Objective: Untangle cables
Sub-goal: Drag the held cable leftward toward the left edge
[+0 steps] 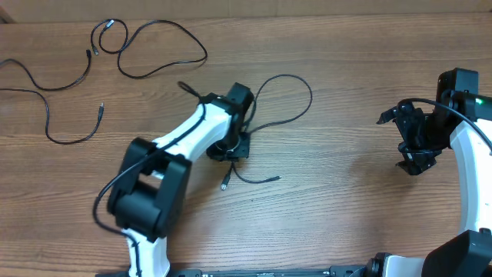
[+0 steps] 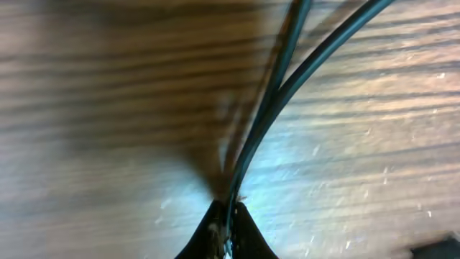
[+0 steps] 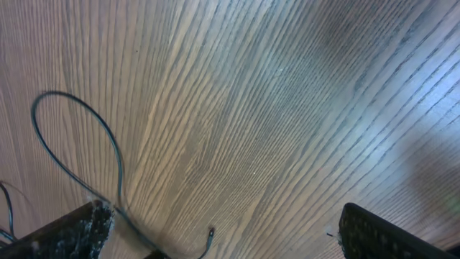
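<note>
Two cables (image 1: 204, 52) lie apart up left; left pincer (image 2: 228, 216) clamps the third cable (image 1: 310, 96), right pincer (image 1: 415, 158) spread wide, empty.

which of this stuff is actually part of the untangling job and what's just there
Job:
centre cable, pinched in the left fingers
top-left cable, lying loose
left-edge cable, lying loose

Just there:
left arm's thick wire
right arm's thick wire
table

L gripper (image 2: 227, 219) clamped, R gripper (image 3: 226, 236) wide
</note>
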{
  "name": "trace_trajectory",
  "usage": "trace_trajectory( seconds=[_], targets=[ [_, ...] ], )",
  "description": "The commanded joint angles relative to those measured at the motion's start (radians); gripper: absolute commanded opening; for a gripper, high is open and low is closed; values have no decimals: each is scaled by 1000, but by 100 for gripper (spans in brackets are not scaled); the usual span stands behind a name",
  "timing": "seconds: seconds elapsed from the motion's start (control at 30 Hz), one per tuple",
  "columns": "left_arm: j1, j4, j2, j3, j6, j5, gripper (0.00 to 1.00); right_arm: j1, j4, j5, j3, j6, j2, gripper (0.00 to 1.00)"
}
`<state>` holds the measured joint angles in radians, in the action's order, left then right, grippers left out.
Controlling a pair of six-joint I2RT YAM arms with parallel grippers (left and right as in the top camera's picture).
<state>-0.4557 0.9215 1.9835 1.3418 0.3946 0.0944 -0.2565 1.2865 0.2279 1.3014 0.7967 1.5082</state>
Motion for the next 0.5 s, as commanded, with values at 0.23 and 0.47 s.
trace_trajectory(
  seconds=[0.23,0.47],
  targets=[
    [142,35,-449,4,40,10,4,-4,-2,-11,7,5,-6,100],
    [199,62,-602,4,9,11,4,-4,-2,-11,7,5,-6,100]
  ],
)
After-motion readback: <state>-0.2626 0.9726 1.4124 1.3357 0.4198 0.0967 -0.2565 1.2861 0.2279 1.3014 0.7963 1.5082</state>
